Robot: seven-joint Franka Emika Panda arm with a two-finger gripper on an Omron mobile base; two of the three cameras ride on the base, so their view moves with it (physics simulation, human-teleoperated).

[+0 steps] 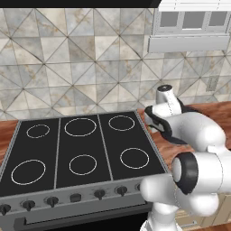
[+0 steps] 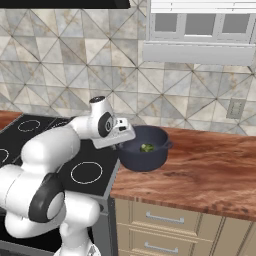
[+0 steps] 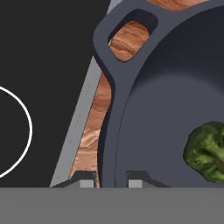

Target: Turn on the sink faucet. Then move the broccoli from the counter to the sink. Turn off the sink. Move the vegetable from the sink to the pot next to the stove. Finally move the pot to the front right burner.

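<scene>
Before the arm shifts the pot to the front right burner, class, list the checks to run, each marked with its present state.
1. Broccoli inside the pot: ok.
2. End effector shut on the pot's rim, one finger either side: ok.
3. Pot on the counter beside the stove, not on a burner: ok.
4. Front right burner free of objects: ok.
5. Grip firm enough to lift: cannot tell.

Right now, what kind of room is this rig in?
A rendered home kitchen, by the look: black glass stove with ring burners, wooden counter over drawers, and a pot holding broccoli.
</scene>
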